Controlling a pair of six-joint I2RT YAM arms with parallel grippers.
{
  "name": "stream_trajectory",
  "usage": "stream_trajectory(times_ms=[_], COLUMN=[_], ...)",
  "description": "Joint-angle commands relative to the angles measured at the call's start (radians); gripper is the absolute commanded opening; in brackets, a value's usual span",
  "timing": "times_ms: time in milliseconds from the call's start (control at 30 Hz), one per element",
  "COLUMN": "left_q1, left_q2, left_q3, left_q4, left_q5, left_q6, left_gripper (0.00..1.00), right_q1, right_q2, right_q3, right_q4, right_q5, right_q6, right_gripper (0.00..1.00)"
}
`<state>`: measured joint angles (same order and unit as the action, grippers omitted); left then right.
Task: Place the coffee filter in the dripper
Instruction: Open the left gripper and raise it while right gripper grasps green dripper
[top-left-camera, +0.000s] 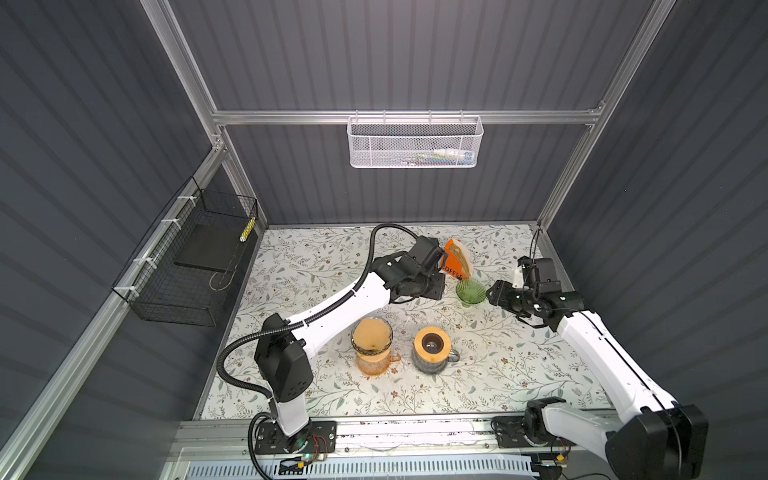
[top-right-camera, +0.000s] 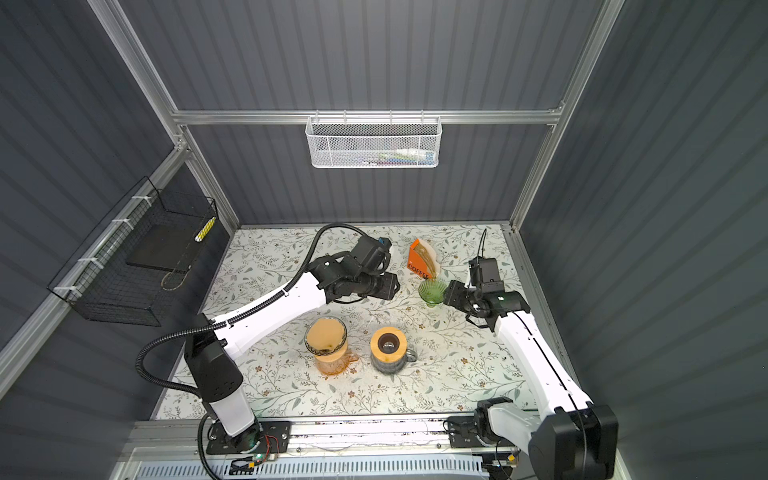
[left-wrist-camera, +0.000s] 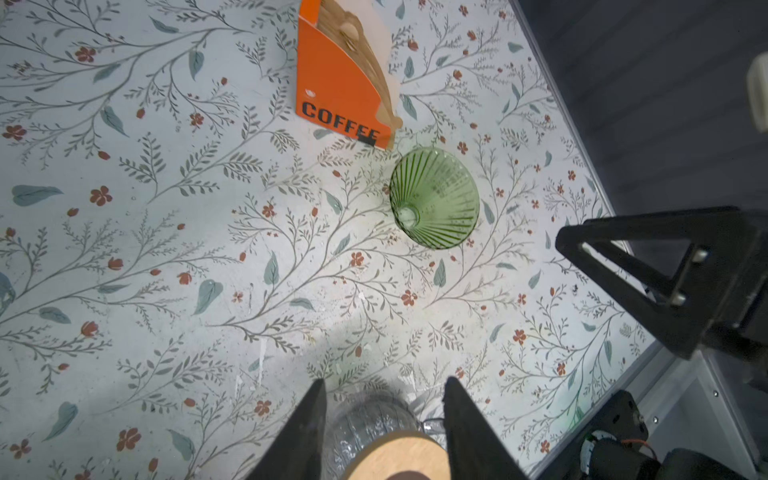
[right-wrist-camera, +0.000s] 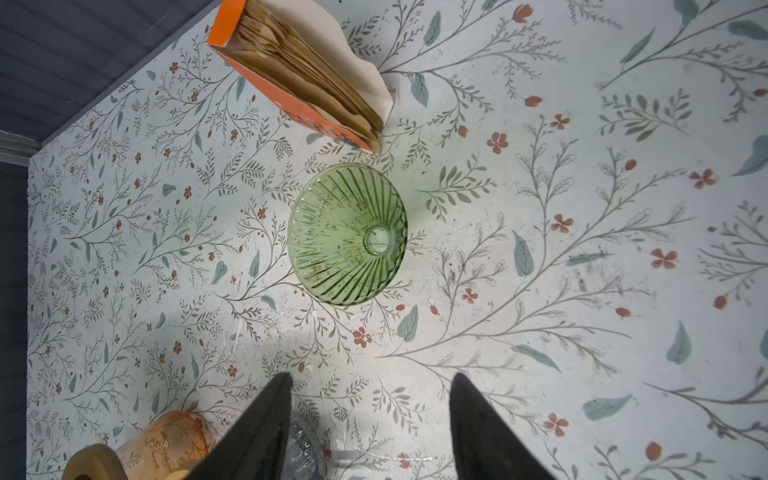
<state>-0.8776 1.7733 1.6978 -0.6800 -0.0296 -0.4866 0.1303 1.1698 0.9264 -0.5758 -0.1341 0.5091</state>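
Observation:
Brown paper coffee filters stand stacked in an orange holder marked COFFEE at the back of the table. Just in front of it stands an empty green ribbed glass dripper. My left gripper hovers to the left of the dripper, open, with nothing between its fingers. My right gripper is close on the dripper's right side, also open and empty. Neither touches the dripper or the filters.
An amber glass mug carries a dripper lined with a brown filter. Beside it a grey mug bears a wooden-collared dripper. A black wire basket hangs on the left wall, a white mesh basket at the back.

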Motion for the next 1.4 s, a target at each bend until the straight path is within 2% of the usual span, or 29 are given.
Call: stream_trajectory(times_ms=[0, 333, 700, 867, 1067, 1367], left_q1=[0.027, 0.062, 0.08, 0.08, 0.081, 0.081], left_q2=[-0.054, -0.052, -0.053, -0.054, -0.064, -0.07], left_q3=[-0.016, -0.037, -0.049, -0.05, -0.068, -0.079], left_q4=[0.048, 0.051, 0.04, 0.037, 0.025, 0.004], left_q5=[0.048, 0.064, 0.082, 0.088, 0.097, 0.099], left_q6=[-0.005, 0.0, 0.006, 0.007, 0.004, 0.007], left_gripper=[0.48, 0.48, 0.48, 0.48, 0.48, 0.48], right_q1=[-0.028, -0.042, -0.04, -0.04, -0.037, -0.033], right_q2=[0.055, 0.235, 0.38, 0.412, 0.429, 0.432], right_q3=[-0.017, 0.019, 0.051, 0.063, 0.062, 0.049], right_q4=[0.065, 0.137, 0.215, 0.227, 0.234, 0.238], right_q5=[-0.046, -0.042, -0.081, -0.085, -0.096, -0.098], right_q6=[0.035, 0.063, 0.103, 0.109, 0.118, 0.123], right_gripper=[0.59, 0.54, 0.38, 0.35, 0.24, 0.17])
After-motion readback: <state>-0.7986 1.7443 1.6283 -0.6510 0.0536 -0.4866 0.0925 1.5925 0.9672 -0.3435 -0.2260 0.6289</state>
